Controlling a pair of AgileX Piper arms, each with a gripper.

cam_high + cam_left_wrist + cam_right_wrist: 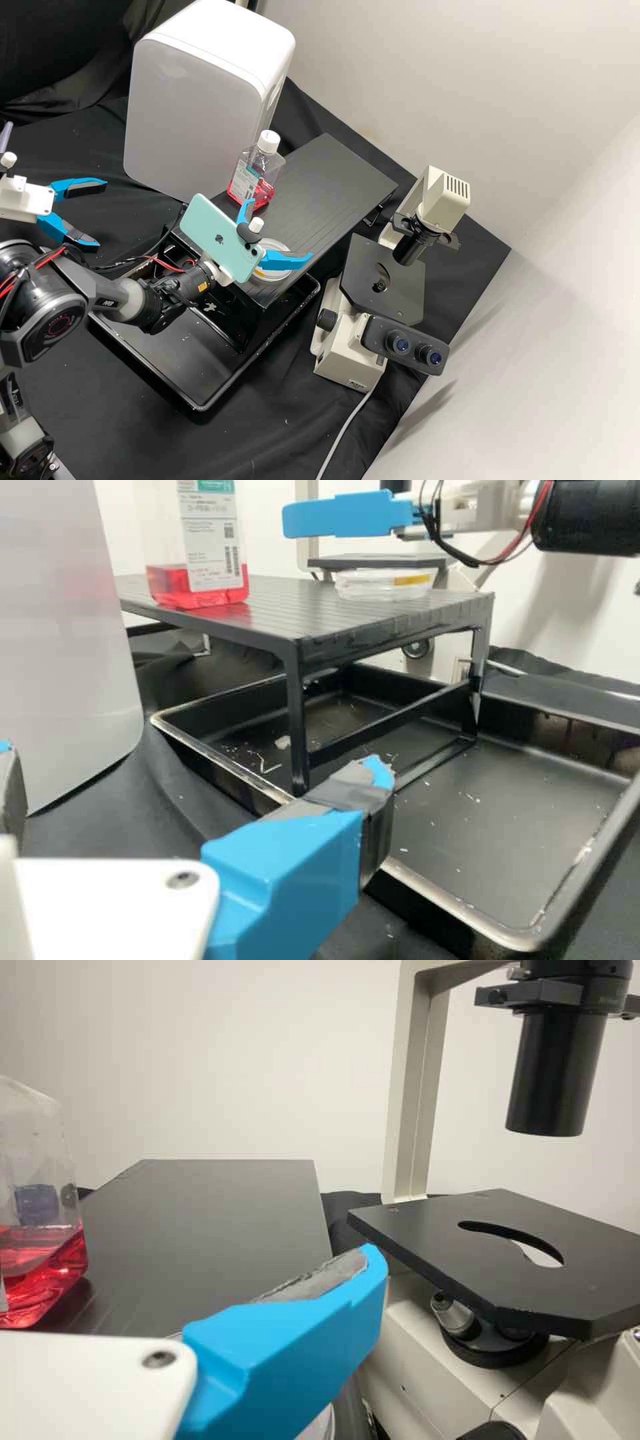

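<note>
Left gripper [100, 212]: at the bench's [100, 427] left edge, off the surface. Fingers spread wide, nothing between them. It is well apart from the tray and the rack.

Box [200, 93]: white, rounded, upright at the back-left of the bench, just behind the rack's left corner.

Tray [190, 350]: black and shallow, near the bench's front. The rack's near legs stand inside it. Pale flecks lie on its floor in the left wrist view.

Flask [253, 177]: clear with a white cap, red liquid in its lower part. It stands upright at the rack's left corner, just beside the box.

Right arm: comes in from the left above the tray, with a mint-green phone [220, 237] clipped at the wrist.

Right gripper [280, 227]: over the rack's near corner. Fingers wide apart, gripping nothing. One finger points up toward the flask and the other lies across the dish's near side. The left wrist view shows that finger [345, 513] above the dish [385, 580] with a gap under it.

Dish [275, 250]: round, clear, lidded, flat on the rack's near corner, directly under the right gripper. It is apart from the flask.

Rack [333, 187]: black ribbed shelf on thin legs, running back and right from the tray.

Microscope [353, 333]: cream body at the bench's right edge, just beside the rack's right side. Black stage [383, 280] with an oblong hole, eyepieces facing the front.
</note>
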